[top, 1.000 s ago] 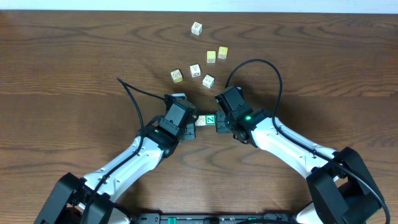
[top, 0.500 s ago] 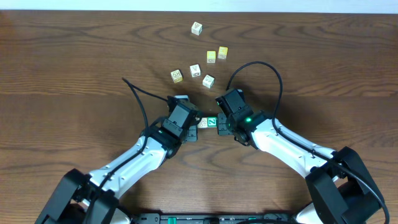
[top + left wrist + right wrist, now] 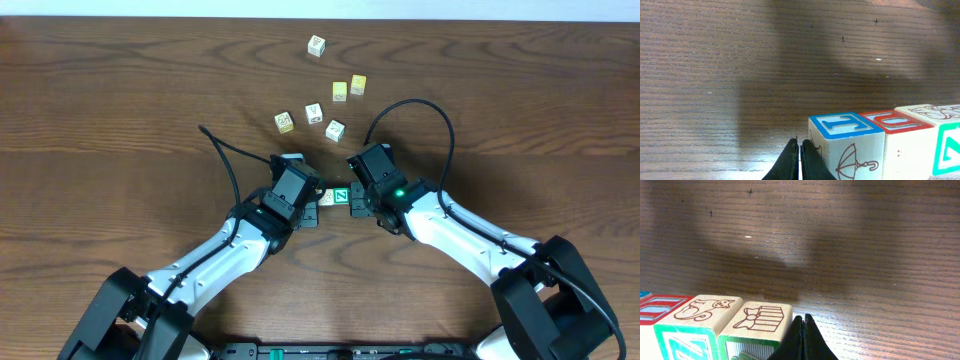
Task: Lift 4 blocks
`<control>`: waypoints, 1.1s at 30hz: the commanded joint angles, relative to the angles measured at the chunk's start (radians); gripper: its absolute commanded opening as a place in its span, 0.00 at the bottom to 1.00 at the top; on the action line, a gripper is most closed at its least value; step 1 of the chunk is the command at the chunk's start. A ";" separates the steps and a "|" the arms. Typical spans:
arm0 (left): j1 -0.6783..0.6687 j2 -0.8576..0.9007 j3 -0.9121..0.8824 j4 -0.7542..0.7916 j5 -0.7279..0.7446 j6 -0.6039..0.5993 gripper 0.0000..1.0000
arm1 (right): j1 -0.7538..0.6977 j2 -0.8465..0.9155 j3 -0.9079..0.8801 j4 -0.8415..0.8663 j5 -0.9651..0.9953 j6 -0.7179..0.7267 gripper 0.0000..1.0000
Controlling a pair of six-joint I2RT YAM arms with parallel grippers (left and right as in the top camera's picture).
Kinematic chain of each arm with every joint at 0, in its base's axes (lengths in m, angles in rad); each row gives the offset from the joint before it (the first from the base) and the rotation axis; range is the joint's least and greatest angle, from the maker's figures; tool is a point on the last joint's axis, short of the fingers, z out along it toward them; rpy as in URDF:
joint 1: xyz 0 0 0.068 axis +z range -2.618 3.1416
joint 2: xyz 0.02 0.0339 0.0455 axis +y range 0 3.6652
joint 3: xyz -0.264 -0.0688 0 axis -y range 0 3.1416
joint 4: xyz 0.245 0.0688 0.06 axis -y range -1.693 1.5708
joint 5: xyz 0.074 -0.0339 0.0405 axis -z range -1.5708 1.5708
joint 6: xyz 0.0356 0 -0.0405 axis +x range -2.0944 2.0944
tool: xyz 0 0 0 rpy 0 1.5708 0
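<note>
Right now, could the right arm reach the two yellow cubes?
Probably not freely: the right fingers brace one end of the block row, the left fingers the other. Otherwise the way to the yellow cubes looks open.

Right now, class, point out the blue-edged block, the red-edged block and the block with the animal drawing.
blue-edged block point(image 3: 846, 125), left wrist view, on its top face.
red-edged block point(image 3: 897, 121), left wrist view, on its top face.
animal-drawing block point(image 3: 702, 309), right wrist view, on the drawing.
</note>
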 commanded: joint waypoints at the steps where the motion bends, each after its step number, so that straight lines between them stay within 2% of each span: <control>1: -0.105 -0.024 0.065 0.100 0.354 -0.027 0.07 | 0.072 0.002 0.032 0.072 -0.405 0.009 0.01; 33: -0.107 -0.024 0.058 0.100 0.352 -0.031 0.07 | 0.072 0.003 0.006 0.105 -0.404 0.005 0.01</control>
